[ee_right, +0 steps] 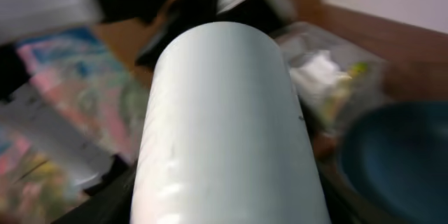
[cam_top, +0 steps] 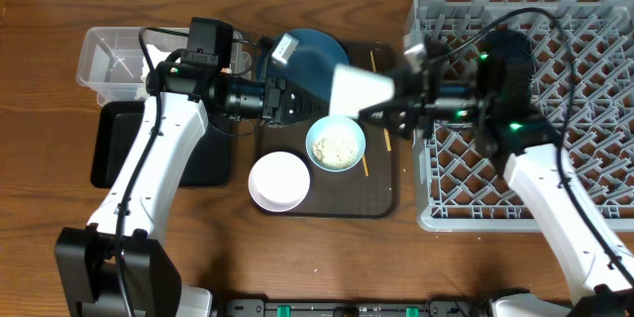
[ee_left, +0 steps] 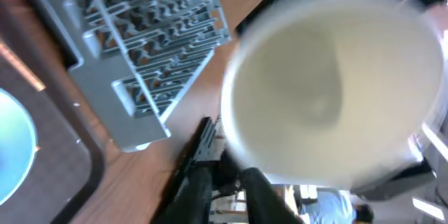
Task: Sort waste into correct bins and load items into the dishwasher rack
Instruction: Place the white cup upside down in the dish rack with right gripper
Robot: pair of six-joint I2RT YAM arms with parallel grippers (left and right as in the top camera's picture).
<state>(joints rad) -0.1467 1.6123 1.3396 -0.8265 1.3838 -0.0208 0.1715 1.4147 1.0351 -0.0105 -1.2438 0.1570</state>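
Right gripper (cam_top: 384, 99) is clamped on the white cup (cam_top: 359, 87), holding it on its side in the air over the far part of the brown serving tray (cam_top: 381, 193), mouth turned toward the left edge of the desk. It sits just short of the dishwasher rack (cam_top: 594, 5), which fills the right edge, and it is smeared in the overhead and left wrist views. To finish this step well, I would carry the cup over the rack's left rim, tip it mouth-down above a free gap between the pegs, lower it until it seats, and only then let go; dropped from height, it could bounce or roll. The cup's path should stay clear of the left gripper (cam_top: 282, 99), which hangs by the dark blue bowl (cam_top: 312, 59) near the far edge with its fingers apart and nothing between them. Counted: one cup and three bowls, namely the dark blue one, a pale blue bowl (cam_top: 311, 145) holding rice crumbs (cam_top: 337, 145), and a white bowl (cam_top: 278, 180) toward the near edge. There are chopsticks (cam_top: 373, 59) on the tray — two, as far as the arm lets me see — and two bins at the left edge, a clear tub (cam_top: 99, 54) and a black tray (cam_top: 114, 154). Crumpled tissue (ee_right: 318, 66) lies in the tub.
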